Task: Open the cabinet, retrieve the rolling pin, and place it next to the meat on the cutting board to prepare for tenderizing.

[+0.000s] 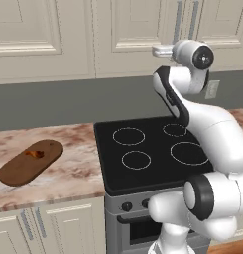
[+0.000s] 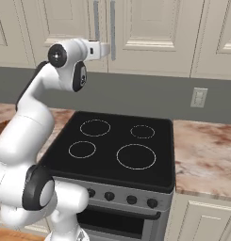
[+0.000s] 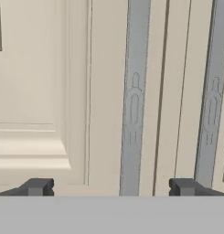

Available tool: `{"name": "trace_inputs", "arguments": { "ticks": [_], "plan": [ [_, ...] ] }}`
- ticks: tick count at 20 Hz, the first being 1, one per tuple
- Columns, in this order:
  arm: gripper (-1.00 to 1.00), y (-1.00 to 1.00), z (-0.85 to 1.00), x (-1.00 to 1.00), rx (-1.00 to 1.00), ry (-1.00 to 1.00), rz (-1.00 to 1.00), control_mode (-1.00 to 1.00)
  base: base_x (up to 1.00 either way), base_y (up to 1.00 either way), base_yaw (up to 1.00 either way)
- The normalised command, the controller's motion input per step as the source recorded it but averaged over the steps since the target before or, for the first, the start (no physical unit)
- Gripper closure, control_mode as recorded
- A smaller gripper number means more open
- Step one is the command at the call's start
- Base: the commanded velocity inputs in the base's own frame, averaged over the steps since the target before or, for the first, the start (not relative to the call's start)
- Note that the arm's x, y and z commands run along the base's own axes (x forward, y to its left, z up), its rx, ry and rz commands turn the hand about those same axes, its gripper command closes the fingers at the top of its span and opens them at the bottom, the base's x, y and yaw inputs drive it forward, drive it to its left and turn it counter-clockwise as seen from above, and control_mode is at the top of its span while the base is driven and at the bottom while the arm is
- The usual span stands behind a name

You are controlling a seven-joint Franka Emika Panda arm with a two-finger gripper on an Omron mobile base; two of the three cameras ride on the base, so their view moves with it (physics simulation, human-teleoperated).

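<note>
Gripper (image 3: 111, 187) spread wide, facing closed cabinet (image 3: 63, 91), left handle (image 3: 134, 100) between fingertips

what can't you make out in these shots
- Rolling pin: the cabinet doors are shut in all views, so what is inside is hidden.
- Meat: too small in the left base view to tell its shape on the board.
- Gripper: hand view cuts its open fingers off at the tips; they do not touch the handle.
- Board in the right base view: the arm covers it.
</note>
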Motion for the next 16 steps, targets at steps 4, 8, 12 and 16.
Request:
{"name": "trace_inputs", "arguments": {
  "ticks": [4, 8, 12, 16],
  "plan": [
    [-1.0, 0.0, 0.04, 0.37, 0.0, 0.0, 0.01, -1.0, 0.0, 0.0, 0.0],
    [-1.0, 0.0, 0.02, 0.37, 0.0, 0.0, 0.01, -1.0, 0.0, 0.0, 0.0],
    [-1.0, 0.0, 0.01, 0.39, 0.0, 0.01, 0.01, -1.0, 0.0, 0.0, 0.0],
    [1.0, 0.0, 0.0, 0.41, 0.0, 0.02, 0.0, -1.0, 0.0, 0.0, 0.0]
  ]
}}
